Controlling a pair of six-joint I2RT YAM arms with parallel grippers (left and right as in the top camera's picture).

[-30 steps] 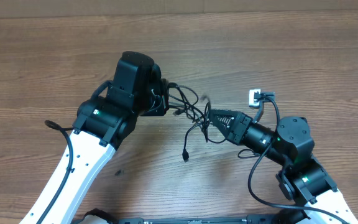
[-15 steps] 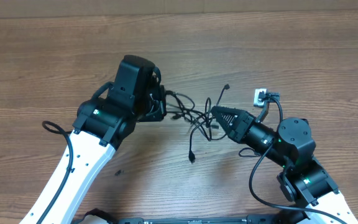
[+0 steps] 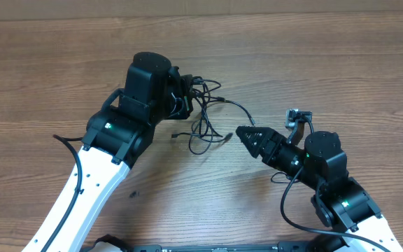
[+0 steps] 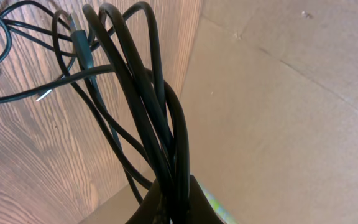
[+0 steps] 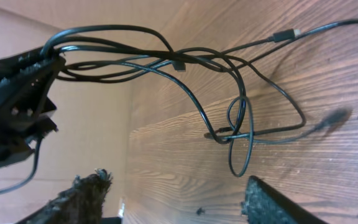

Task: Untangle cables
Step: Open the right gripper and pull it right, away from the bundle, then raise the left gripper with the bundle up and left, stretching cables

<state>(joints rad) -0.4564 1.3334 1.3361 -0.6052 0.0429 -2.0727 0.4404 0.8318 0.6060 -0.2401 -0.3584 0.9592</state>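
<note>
Our left gripper [image 3: 185, 94] pinches the cables [image 3: 203, 122] in a bundle at mid-worktop [image 3: 327, 63]. Their loops trail toward the near edge, and one strand arcs right toward our right gripper [image 3: 248, 135], which is spread and holds nothing.

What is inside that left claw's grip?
A bundle of black cables runs into the shut left gripper, the loose ends trailing over the wooden table. The part pinched inside is covered by the gripper itself.

right pincer [image 3: 243, 133]: opened, backed off | cables [image 3: 203, 122]: apparently released, slack
</note>
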